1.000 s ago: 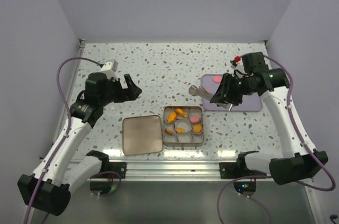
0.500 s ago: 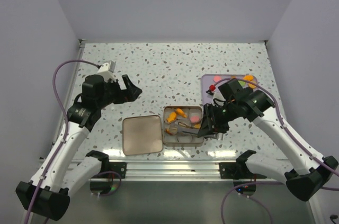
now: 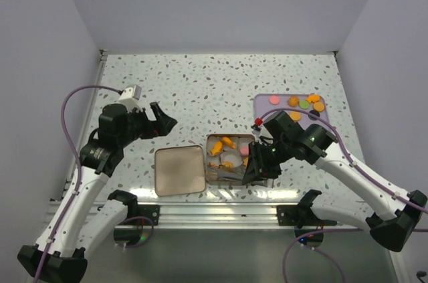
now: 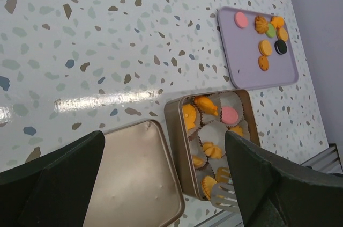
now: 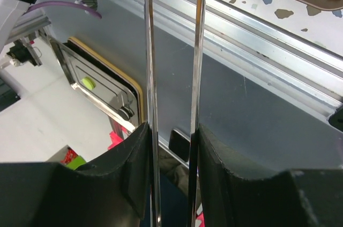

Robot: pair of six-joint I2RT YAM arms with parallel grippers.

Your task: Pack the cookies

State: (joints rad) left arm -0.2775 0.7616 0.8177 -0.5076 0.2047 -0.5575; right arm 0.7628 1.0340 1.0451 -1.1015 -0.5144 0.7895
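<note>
My R gripper [image 3: 259,164] pinches tongs [image 5: 199,50], tips at near corner of tin [image 4: 177,146]. My L gripper [image 3: 162,120] is spread wide, idle. Some cookies [image 4: 206,104] sit in tin, rest on tray [image 4: 252,71]. Risk: tips snag a paper cup [image 4: 214,130], flipping cookies out; tin could skid.

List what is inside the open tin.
Inside the tin: white paper cups holding orange cookies and one pink cookie, plus the tongs at its near end. The right gripper blocks part from above. What lies under the cups is covered.

Open tin [image 4: 174,136] holds orange and pink cookies [image 4: 206,105], lid [image 4: 131,178] beside it, purple tray [image 4: 252,68] beyond.
</note>
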